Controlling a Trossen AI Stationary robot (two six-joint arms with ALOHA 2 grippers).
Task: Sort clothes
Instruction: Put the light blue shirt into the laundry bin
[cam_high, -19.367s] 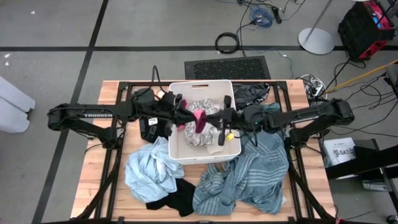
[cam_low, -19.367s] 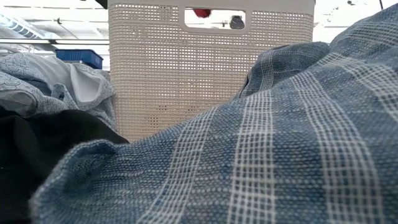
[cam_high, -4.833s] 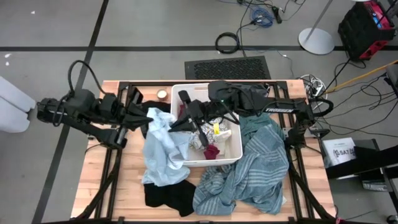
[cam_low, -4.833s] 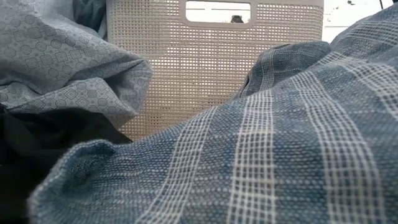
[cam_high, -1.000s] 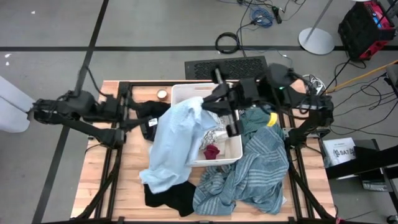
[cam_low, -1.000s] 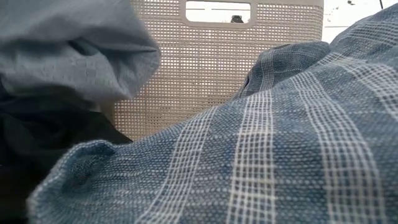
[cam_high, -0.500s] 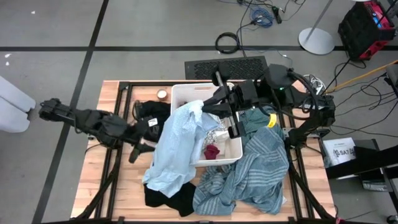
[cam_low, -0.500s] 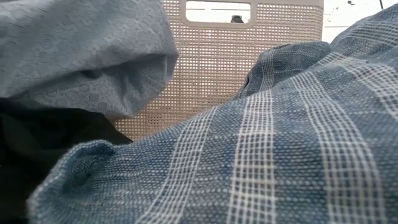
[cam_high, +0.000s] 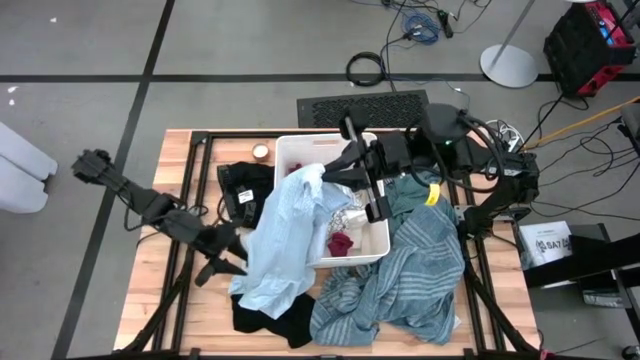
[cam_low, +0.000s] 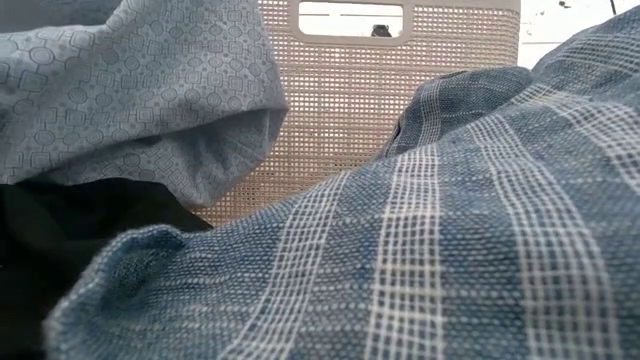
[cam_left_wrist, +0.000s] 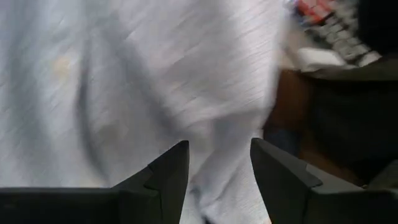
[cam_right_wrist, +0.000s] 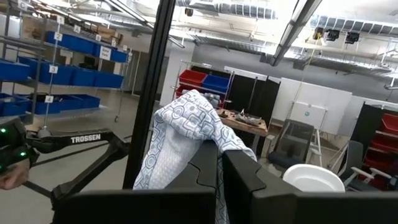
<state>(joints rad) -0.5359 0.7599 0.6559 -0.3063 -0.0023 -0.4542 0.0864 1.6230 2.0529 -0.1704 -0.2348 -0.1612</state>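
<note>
From above, the right gripper (cam_high: 328, 176) is pinched tight on the light blue shirt (cam_high: 280, 235), lifting it over the white bin (cam_high: 379, 240) at the bench's far middle; the shirt drapes across the bin's left rim down to the near left of the bench. The left gripper (cam_high: 228, 262), fingers spread and empty, sits just beside the hanging cloth. The teal-grey striped garment (cam_high: 405, 275) fills the near right corner.

At table level, the shirt sags before the bin's mesh wall.

The left wrist view, probably motion-smeared, shows pale cloth past parted fingers.

The right wrist view shows patterned cloth bunched above closed fingers.

Light, limp and prone to slipping, it wants a second hold on the dangling lower hem
</note>
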